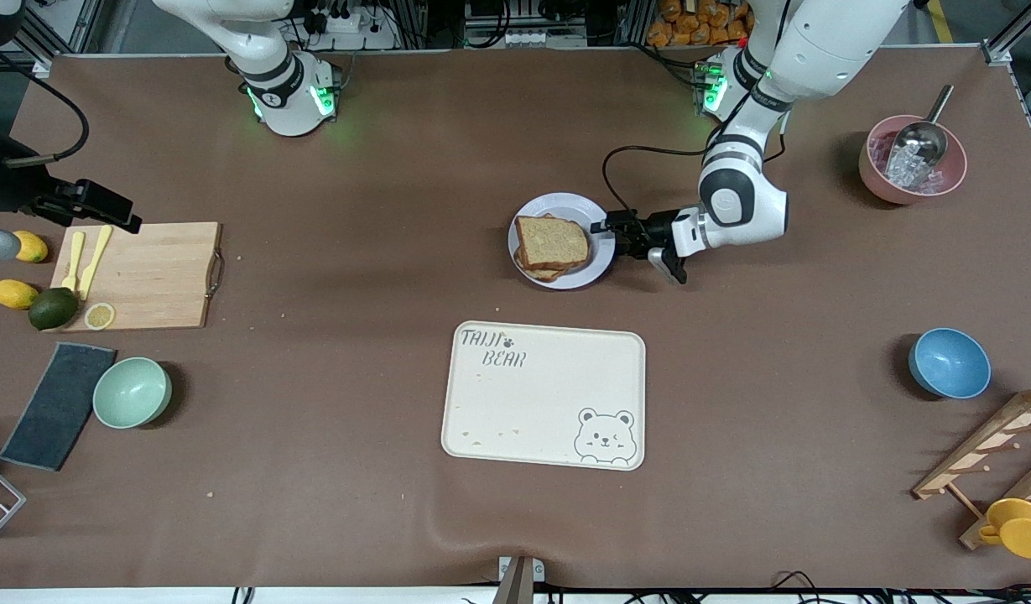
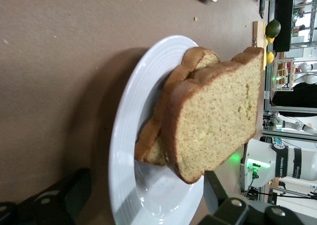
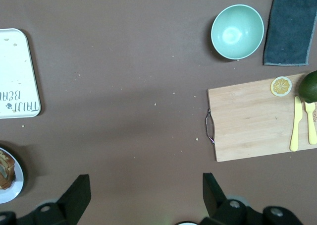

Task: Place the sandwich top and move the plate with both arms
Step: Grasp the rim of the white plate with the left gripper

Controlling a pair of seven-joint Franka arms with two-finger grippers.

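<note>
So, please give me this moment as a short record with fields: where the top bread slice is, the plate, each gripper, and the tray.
sandwich top: lies on the lower bread slice, on the plate
plate: white, on the table, farther from the front camera than the tray
left gripper: open, low at the plate's rim, on the side toward the left arm's end
right gripper: open, over bare table near the cutting board, waiting
tray: cream, bear print, nothing on it but crumbs
</note>
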